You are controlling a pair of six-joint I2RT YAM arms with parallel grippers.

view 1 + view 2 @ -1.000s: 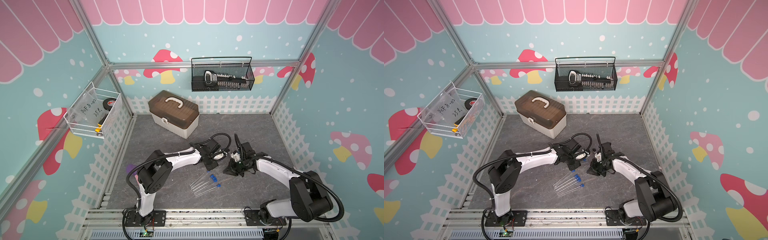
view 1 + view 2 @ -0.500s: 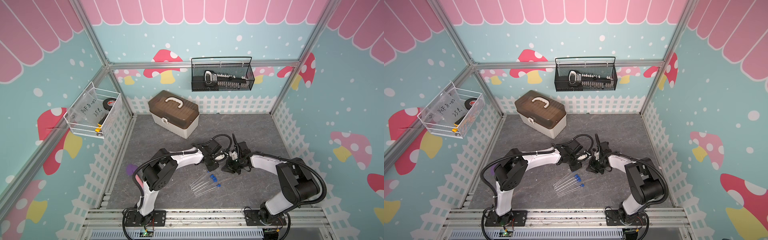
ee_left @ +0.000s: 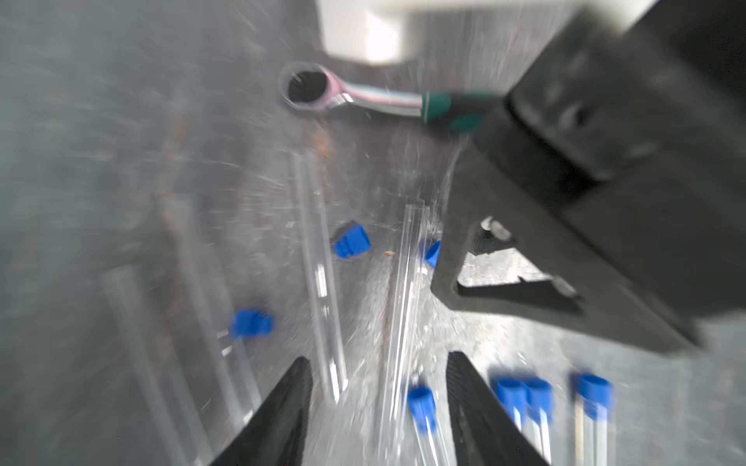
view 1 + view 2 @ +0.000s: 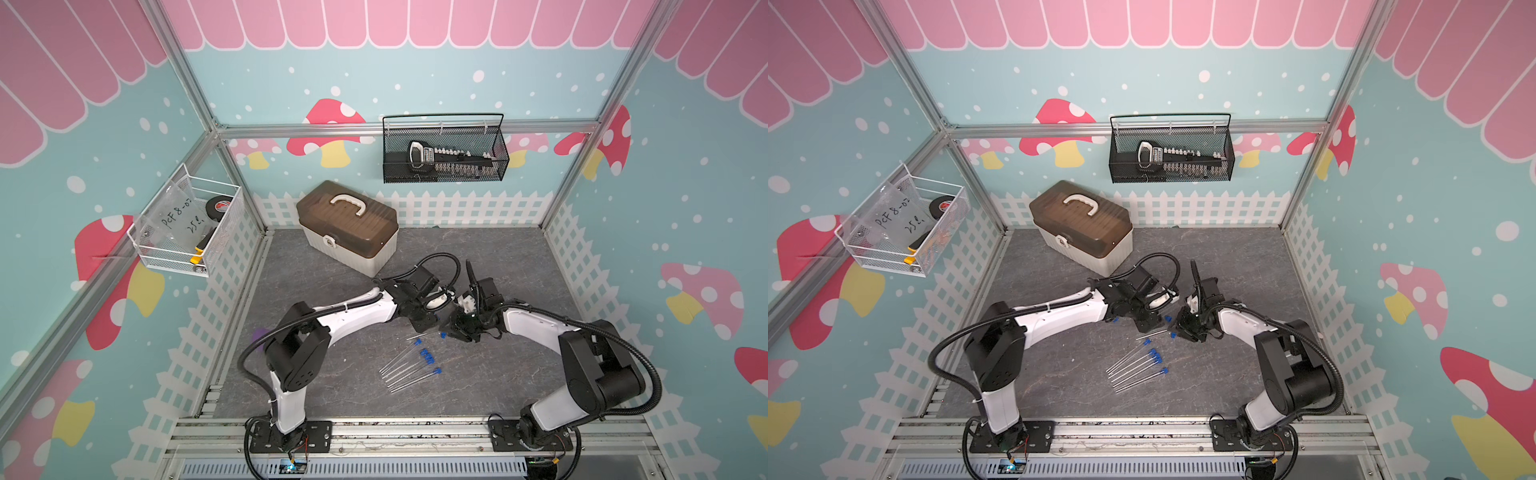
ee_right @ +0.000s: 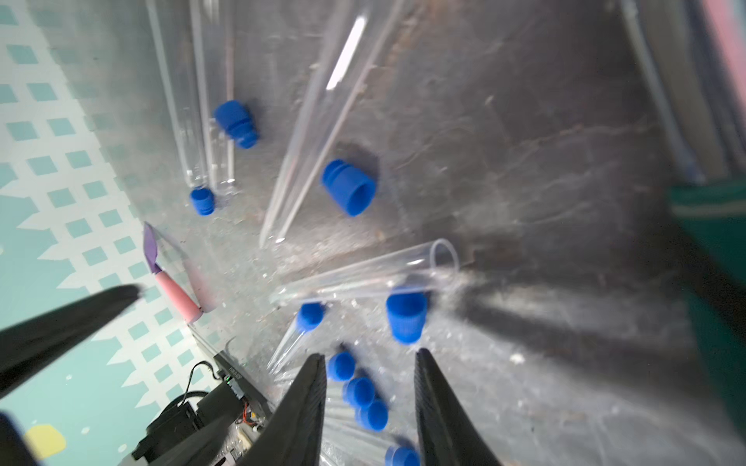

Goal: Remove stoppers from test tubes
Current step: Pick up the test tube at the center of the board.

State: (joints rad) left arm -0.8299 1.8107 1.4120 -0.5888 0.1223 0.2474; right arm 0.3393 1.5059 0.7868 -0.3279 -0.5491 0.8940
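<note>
Both grippers hang low over the grey floor, tip to tip, in both top views: left gripper (image 4: 428, 321), right gripper (image 4: 455, 331). In the left wrist view the left gripper (image 3: 378, 357) is open, with an unstoppered test tube (image 3: 399, 306) lying free on the floor between its fingers. The right gripper (image 5: 369, 357) is open too, and a loose blue stopper (image 5: 405, 316) sits just beyond its tips beside the open test tube (image 5: 363, 278). More loose stoppers (image 5: 349, 191) lie around. Several stoppered test tubes (image 4: 409, 365) lie in a fan nearer the front.
A brown-lidded toolbox (image 4: 347, 226) stands at the back left of the floor. A black wire basket (image 4: 444, 149) and a white wire basket (image 4: 187, 224) hang on the walls. A ratchet wrench (image 3: 363, 97) and a pink-handled toy trowel lie close by.
Both grippers went from shut to open. The tube and the stopper they held apart now lie free on the floor. The right arm's elbow swung inward.
</note>
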